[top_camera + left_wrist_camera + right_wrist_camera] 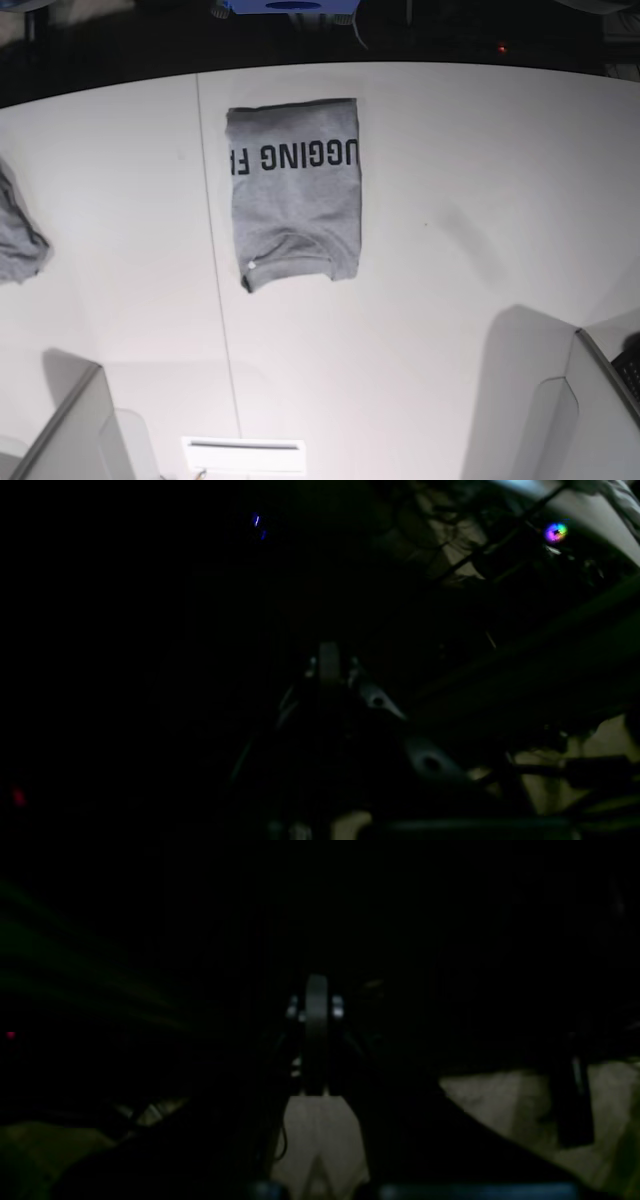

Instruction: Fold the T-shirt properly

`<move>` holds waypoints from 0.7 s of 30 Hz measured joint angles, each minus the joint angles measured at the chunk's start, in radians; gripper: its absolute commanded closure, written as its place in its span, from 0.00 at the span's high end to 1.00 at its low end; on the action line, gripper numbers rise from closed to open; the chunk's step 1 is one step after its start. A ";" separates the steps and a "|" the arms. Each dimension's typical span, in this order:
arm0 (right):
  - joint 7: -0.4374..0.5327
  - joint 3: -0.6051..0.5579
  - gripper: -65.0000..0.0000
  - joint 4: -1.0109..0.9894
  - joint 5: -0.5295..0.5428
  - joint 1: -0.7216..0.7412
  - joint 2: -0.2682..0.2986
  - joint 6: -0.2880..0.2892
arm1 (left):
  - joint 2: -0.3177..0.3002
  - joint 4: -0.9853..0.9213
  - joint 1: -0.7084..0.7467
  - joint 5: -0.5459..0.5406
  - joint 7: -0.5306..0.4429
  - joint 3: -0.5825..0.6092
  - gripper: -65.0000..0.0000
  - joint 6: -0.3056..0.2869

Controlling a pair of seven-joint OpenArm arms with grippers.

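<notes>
The heather-grey T-shirt (295, 195) lies folded into a tall rectangle on the white table (480, 200), left of centre. Black block lettering runs across its far part and the curved neckline shows at its near end. Neither gripper shows in the base view. The wrist views are very dark. In the left wrist view the left gripper (328, 662) shows dimly as one narrow bar, jaws together, with nothing in it. The right gripper (316, 1005) looks the same in the right wrist view. Both are away from the shirt, which does not show in the wrist views.
A smaller piece of grey cloth (18, 235) lies at the table's left edge. Grey panels stand at the near left (70, 430) and near right (590, 410). A white strip (243, 455) sits at the near edge. A blue object (285, 8) is beyond the far edge.
</notes>
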 measured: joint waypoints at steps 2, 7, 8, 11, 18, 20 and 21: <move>-0.020 0.000 0.00 -0.134 0.001 0.076 0.001 0.000 | -0.006 -0.139 -0.057 -0.003 0.005 0.000 0.00 -0.002; -0.082 -0.007 0.00 -0.473 0.002 0.289 0.010 0.000 | 0.006 -0.285 -0.173 0.006 0.264 0.001 0.00 -0.001; -0.163 -0.025 0.00 -0.504 0.001 0.326 0.013 0.000 | 0.011 -0.282 -0.194 -0.008 0.311 0.000 0.00 0.002; -0.418 -0.126 0.00 -0.501 -0.002 0.422 0.031 0.003 | 0.017 -0.272 -0.224 -0.024 0.450 -0.005 0.00 0.030; -0.879 -0.272 0.00 -0.445 0.008 0.512 0.022 0.001 | 0.089 -0.245 -0.285 0.002 0.938 0.002 0.00 0.251; -0.895 -0.284 0.00 -0.430 0.005 0.490 0.014 0.002 | 0.079 -0.231 -0.318 -0.010 0.926 0.000 0.00 0.305; -0.897 -0.284 0.00 -0.424 0.005 0.485 0.013 0.002 | 0.069 -0.228 -0.328 -0.026 0.915 -0.002 0.00 0.312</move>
